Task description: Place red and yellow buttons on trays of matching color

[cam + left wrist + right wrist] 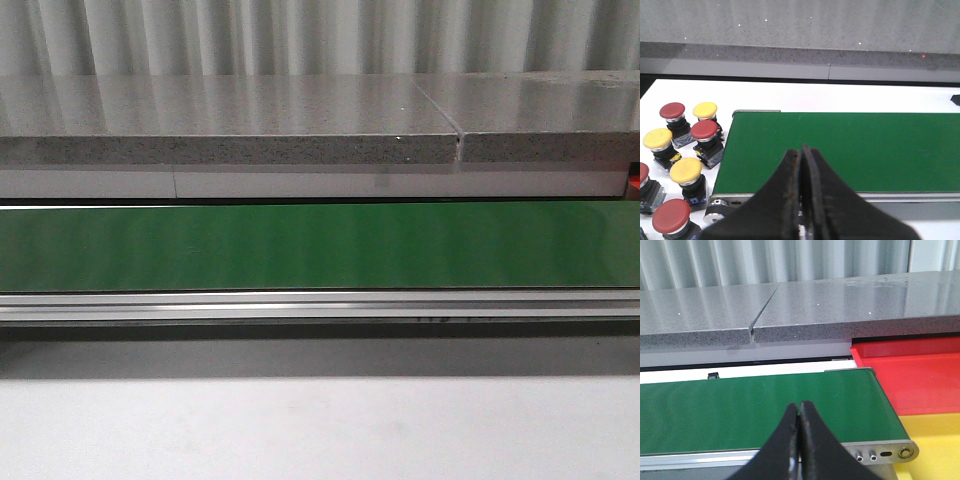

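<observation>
1. Left end effector: jaws together, empty, poised over the near end of the green conveyor belt; judged a ready pose next to the supply.
2. Buttons, red and yellow: a cluster standing upright on the white table, at about 9 o'clock of the left end effector, just beside the belt's end roller. At least four red and three yellow show; those at the frame edge are cut off.
3. Right end effector: jaws together, empty, over the belt's opposite end.
4. Red tray and yellow tray: side by side past that end, at about 3 o'clock of the right end effector, likely placed to receive buttons carried along the belt. Both are cut off.
5. Front view: belt and a sliver of the red tray at the right edge, no arms or buttons.
</observation>
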Tool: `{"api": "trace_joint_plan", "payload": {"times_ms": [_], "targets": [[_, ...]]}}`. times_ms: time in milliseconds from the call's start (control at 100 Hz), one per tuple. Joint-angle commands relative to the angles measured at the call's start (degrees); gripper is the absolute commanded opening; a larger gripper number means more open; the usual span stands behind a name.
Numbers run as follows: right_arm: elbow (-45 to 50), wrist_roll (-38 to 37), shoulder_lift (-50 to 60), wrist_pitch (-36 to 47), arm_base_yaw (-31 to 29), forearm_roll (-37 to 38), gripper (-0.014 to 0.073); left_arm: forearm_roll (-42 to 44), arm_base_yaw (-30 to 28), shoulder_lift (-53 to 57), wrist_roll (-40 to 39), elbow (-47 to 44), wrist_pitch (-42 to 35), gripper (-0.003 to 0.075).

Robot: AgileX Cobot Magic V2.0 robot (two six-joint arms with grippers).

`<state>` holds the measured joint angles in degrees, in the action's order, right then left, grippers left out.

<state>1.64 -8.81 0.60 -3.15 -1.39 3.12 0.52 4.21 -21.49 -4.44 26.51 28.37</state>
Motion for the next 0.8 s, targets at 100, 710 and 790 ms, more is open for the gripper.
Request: {"api": "trace_joint_plan", "payload": {"times_ms": [100,710,790], "targets": [[-1.1,0.1,0.9,4.5,0.0,0.6,-0.0066,0.0,0.0,-8.6,0.1,5.2,-3.6,-0.0012],[-1.1,0.1,0.9,4.5,0.0,0.6,-0.0066,4.2,-0.1,-30.5,0.1,16.7,-2.3,0.0462],[-1.1,0.1,0.9,4.5,0.0,0.6,-0.0066,6.6,-0.4,-32.9,0.1,18.3,-2.3,0.0462]]}}
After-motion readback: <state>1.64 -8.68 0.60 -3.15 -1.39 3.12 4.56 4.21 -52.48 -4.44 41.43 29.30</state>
